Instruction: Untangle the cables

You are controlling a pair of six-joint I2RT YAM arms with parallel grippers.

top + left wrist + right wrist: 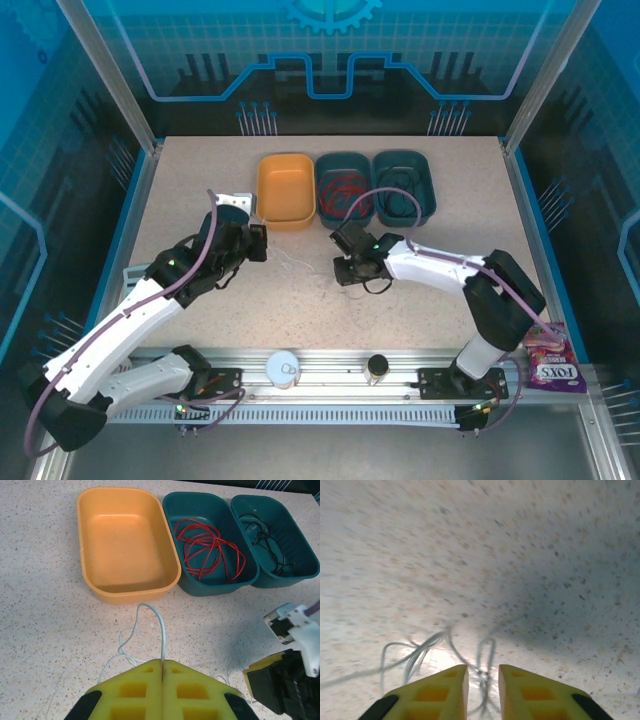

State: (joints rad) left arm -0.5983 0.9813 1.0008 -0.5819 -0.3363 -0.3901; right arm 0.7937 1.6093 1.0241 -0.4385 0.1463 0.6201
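A thin white cable (pixel 161 630) lies in loose loops on the speckled table, and one end rises into my left gripper (pixel 162 662), which is shut on it. From above, the left gripper (pixel 262 243) and the right gripper (pixel 345 262) face each other across the white cable (pixel 298 262). My right gripper (pixel 482 669) hovers low over the table with its jaws a little apart, open. Blurred strands of the white cable (pixel 420 650) run through the gap, not pinched. A red cable (pixel 210 550) lies coiled in the middle teal bin. A black cable (pixel 267 540) lies in the right teal bin.
An orange bin (pixel 127 595) holding nothing stands left of the two teal bins (pixel 345 215) at the back of the table. A white cup (pixel 283 368), a small dark jar (pixel 376 367) and a candy packet (pixel 556 360) sit by the near rail.
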